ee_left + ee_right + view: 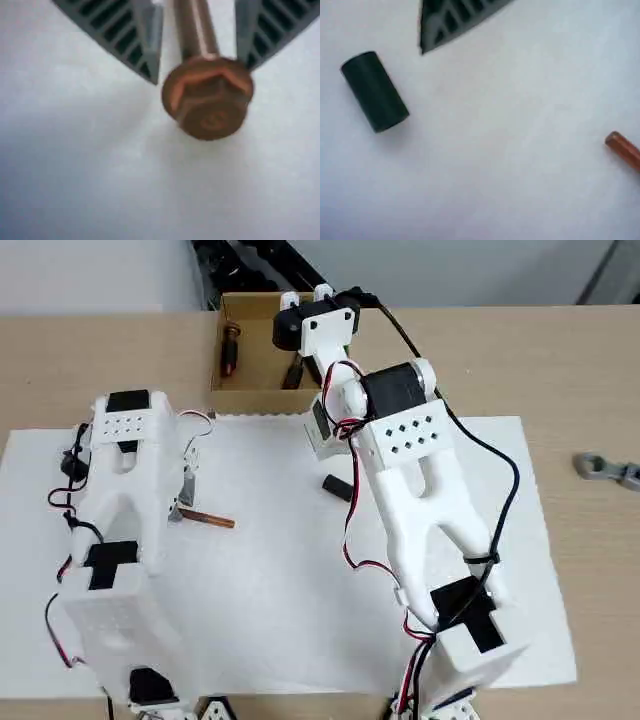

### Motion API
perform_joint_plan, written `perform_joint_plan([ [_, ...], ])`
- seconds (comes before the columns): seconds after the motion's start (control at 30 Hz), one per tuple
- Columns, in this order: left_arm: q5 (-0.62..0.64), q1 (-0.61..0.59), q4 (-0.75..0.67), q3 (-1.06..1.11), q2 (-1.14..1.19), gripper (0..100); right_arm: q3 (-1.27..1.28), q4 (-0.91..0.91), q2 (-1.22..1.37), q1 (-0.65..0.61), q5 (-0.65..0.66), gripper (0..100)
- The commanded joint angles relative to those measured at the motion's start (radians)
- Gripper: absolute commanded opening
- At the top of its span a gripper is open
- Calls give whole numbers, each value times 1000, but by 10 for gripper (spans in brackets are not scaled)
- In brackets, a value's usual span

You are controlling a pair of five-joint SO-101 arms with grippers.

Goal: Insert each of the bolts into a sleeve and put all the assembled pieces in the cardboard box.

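A copper bolt (205, 519) lies on the white mat (270, 610) beside the left arm. My left gripper (198, 65) is open and straddles its shaft, with the hex head (207, 97) just past the fingertips and a small gap on each side. A black sleeve (337, 487) lies on its side mid-mat. My right gripper (325, 438) hangs over the mat just beyond the sleeve (374, 91), open and holding nothing; one finger (455, 20) shows. The bolt's tip (624, 148) is also visible. The cardboard box (262, 400) stands at the mat's far edge.
Two assembled pieces lie in the box, one (230, 348) at its left side and one (293, 373) near the right arm's wrist. A grey metal tool (602, 468) lies on the wooden table at the right. Red and black cables hang along both arms.
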Motion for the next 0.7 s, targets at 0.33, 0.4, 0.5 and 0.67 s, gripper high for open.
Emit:
perform_joint_plan([
  [0.33, 3, -5, -51, -117, 275, 89, -40, -15, 2, -5, 8, 220],
  [0.4, 5, -5, -8, -168, 305, 77, -40, -13, 21, -4, 8, 220],
  [0.5, -17, -6, 15, -211, 334, 7, -40, -15, 47, -4, 8, 220],
  [0.67, -40, -6, 18, -228, 353, 7, -41, -16, 65, -8, 8, 220],
])
